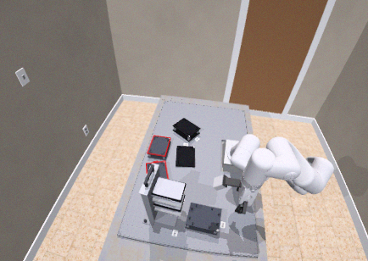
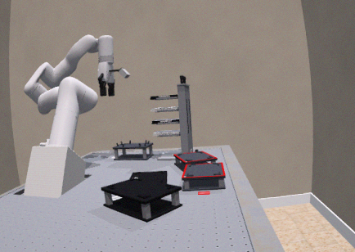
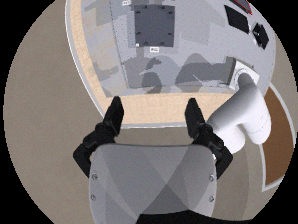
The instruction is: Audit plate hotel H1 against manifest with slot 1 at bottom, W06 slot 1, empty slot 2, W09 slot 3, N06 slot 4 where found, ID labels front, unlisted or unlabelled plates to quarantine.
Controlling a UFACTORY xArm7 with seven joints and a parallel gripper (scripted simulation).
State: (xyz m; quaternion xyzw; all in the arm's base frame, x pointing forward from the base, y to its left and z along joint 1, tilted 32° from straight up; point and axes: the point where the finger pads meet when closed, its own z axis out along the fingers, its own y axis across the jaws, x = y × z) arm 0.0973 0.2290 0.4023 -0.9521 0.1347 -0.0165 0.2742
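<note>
Beige walls and a tan tiled floor surround a grey perforated deck [image 2: 229, 227]. Seen from the exterior camera, the white arm stands on a pale pedestal [image 2: 38, 186] at nine o'clock, and its gripper [image 2: 106, 87] hangs high above the deck, fingers pointing down. The wrist view shows both black fingers spread as wide as they go, with only deck and floor visible between them; the gripper holds nothing.

The plate hotel [image 2: 185, 112] rises at about one o'clock from the deck's middle, a grey post with four shelves jutting toward the arm. From the side, the top and third-from-top levels look dark, the other two pale; no ID labels are readable at this size. In the top view a white-topped plate [image 1: 169, 188] covers the hotel's uppermost level.

Two red-rimmed nests [image 2: 203, 171] sit side by side near the hotel's foot, toward three o'clock. A black nest on short legs [image 2: 141, 190] stands nearest the exterior camera at six o'clock. A dark framed nest [image 2: 132, 148] sits farther back, between the arm and the hotel.
</note>
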